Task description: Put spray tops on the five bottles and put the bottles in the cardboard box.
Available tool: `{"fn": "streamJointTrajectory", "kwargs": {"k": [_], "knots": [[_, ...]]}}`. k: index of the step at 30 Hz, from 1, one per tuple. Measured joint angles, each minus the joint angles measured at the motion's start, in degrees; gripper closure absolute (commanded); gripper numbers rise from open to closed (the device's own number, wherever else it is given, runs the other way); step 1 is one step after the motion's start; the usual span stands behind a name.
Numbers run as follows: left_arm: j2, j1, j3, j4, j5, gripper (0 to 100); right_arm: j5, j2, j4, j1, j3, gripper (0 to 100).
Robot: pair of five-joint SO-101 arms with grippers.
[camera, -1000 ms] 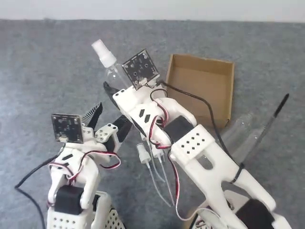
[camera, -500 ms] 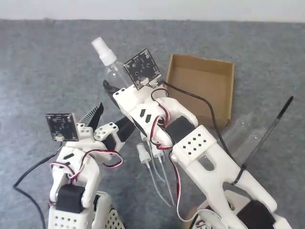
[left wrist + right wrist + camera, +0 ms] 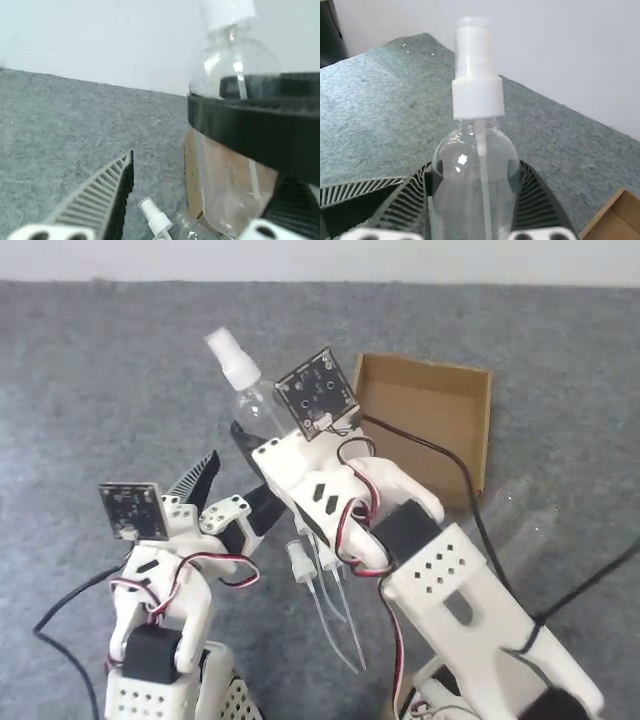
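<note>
A clear bottle with a white spray top on it is held tilted above the carpet, with my right gripper shut on its body. In the right wrist view the bottle sits between the black fingers, under its spray top. My left gripper stands open just in front of it, holding nothing. The cardboard box lies right of the held bottle. At least three loose spray tops with long tubes lie between the arms. Two clear bottles without tops lie right of the right arm.
Grey carpet covers the table, with free room at the left and back. A white wall stands behind. The right arm's black cable runs past the box's front wall.
The right arm has carried the bottle a little to the right, toward the box. Its cable at the right has swung down. The left arm has hardly moved.
</note>
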Motion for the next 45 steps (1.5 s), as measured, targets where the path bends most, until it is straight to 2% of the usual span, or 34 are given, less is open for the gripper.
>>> {"fn": "streamJointTrajectory", "kwargs": {"k": [18, 24, 30, 36, 40, 45], "knots": [[0.0, 0.2, 0.0, 0.0, -0.5, 60, 0.2, -6.3, 6.6, 0.3, 0.0, 99.3], [0.0, -0.4, 0.0, 0.0, -0.5, 60, 0.1, -6.3, 6.2, 5.8, 0.0, 99.3], [0.7, -0.1, 0.0, 0.0, -0.5, 60, 0.1, -5.6, -1.2, 15.7, 0.0, 99.3], [0.7, -0.1, 0.0, 0.0, -0.5, 60, 0.1, 6.1, -11.9, 23.9, 0.0, 99.3], [0.7, -0.1, 0.0, 0.0, -0.5, 60, 0.1, 15.0, -20.7, 27.0, 0.0, 99.3], [0.7, -0.1, 0.0, 0.0, -0.5, 60, 0.1, 25.8, -29.2, 27.3, -1.2, 99.3]]}}
